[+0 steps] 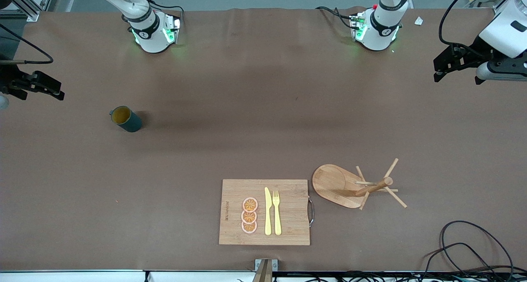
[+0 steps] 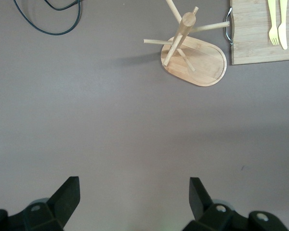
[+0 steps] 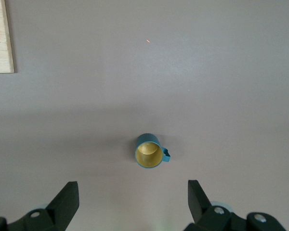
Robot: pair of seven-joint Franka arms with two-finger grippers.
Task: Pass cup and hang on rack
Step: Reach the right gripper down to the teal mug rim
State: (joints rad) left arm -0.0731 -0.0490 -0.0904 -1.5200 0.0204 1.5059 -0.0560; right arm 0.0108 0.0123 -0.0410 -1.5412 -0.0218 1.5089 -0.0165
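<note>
While both arms hang up in the air at the two ends of the table (image 1: 263, 109), nothing is held. Cup (image 1: 126, 119) stands upright on the brown table toward the right arm's end, farther from the front camera than the cutting board (image 1: 264, 212), well apart from it. Its long axis is vertical, mouth up, yellow inside showing; the small handle (image 3: 166, 155) sticks out sideways from the rim, toward the right arm's end of the table. Right gripper (image 1: 43, 88) hovers over the table edge at that end, fingers (image 3: 67, 199) spread wide apart, empty, cup in sight between them in the right wrist view but well apart. Left gripper (image 1: 444, 68) hovers over the table at the left arm's end, fingers (image 2: 67, 195) also wide apart, empty. Rack (image 1: 362, 186) stands on its oval base just beside the cutting board, on the side toward the left arm's end, post upright, thin pegs radiating out and angled upward. On the board lie three orange slices (image 1: 249, 215) in a row, a yellow knife (image 1: 268, 211) and a yellow fork (image 1: 276, 212) side by side, their long axes running toward and away from the front camera. Black cable (image 1: 473, 249) loops near the corner nearest the front camera at the left arm's end.
</note>
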